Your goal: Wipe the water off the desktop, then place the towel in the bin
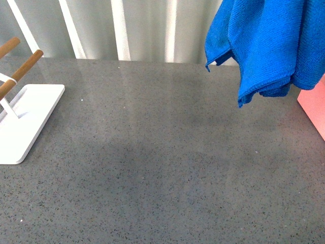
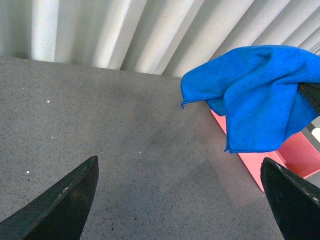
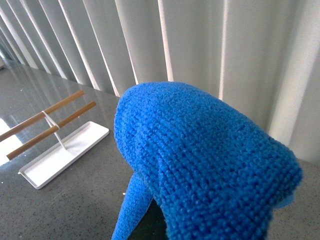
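The blue towel [image 1: 269, 46] hangs bunched in the air at the far right, by the back end of the salmon-pink bin [image 1: 314, 109]. My right gripper [image 2: 309, 95] is shut on the towel; only a dark bit of it shows at the cloth's edge in the left wrist view. In the right wrist view the towel [image 3: 200, 170] covers most of the jaws. My left gripper [image 2: 180, 200] is open over the bare grey desktop [image 2: 125, 150], with nothing between its black fingertips [image 2: 60, 205]. From there the towel [image 2: 255, 95] hangs by the bin [image 2: 260, 160].
A flat white stand [image 1: 25, 122] with brown wooden rods sits at the left edge of the desktop [image 1: 162, 168]. The same stand [image 3: 60, 155] shows in the right wrist view. Pale vertical blinds run along the back edge.
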Tool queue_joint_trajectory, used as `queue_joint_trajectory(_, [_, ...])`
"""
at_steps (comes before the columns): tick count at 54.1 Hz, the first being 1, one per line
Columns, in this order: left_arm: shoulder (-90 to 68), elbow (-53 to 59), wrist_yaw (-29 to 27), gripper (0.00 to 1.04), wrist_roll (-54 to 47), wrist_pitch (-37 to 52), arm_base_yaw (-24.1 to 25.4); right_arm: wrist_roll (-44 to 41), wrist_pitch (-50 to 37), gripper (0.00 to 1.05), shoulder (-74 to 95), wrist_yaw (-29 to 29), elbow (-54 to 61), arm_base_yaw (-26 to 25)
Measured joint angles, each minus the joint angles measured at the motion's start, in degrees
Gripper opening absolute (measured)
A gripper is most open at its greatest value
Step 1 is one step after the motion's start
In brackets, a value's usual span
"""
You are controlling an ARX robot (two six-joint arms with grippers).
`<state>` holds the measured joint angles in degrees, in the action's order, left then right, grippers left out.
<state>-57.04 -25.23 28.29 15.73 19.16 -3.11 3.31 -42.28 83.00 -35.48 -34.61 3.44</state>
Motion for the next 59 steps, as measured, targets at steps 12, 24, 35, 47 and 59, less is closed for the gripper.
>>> queue_joint_trajectory(12, [12.24, 8.37, -24.24, 0.75, -9.53, 8.33, 1.01, 0.00, 0.11, 0.03, 0.57, 1.22, 0.22, 0.72])
queue_joint_trajectory(24, [17.62, 14.40, -28.46, 0.39, -14.10, 8.98, 3.26, -0.31, 2.91, 0.03, 0.57, 3.54, 0.22, 0.00])
queue_joint_trajectory(35, [22.36, 17.70, -28.28, 0.07, -14.86, 8.00, 3.10, -0.48, 6.45, 0.03, 0.57, 4.48, 0.22, -0.87])
queue_joint_trajectory(47, [27.30, 20.52, -28.30, 0.03, -15.26, 5.44, 3.10, -2.25, 10.05, 0.03, 0.57, 8.61, 0.15, -0.87])
queue_joint_trajectory(59, [32.02, 22.05, -28.30, 0.03, -15.28, 2.58, 3.10, -2.75, 10.38, 0.03, 0.57, 8.66, -0.33, -0.87])
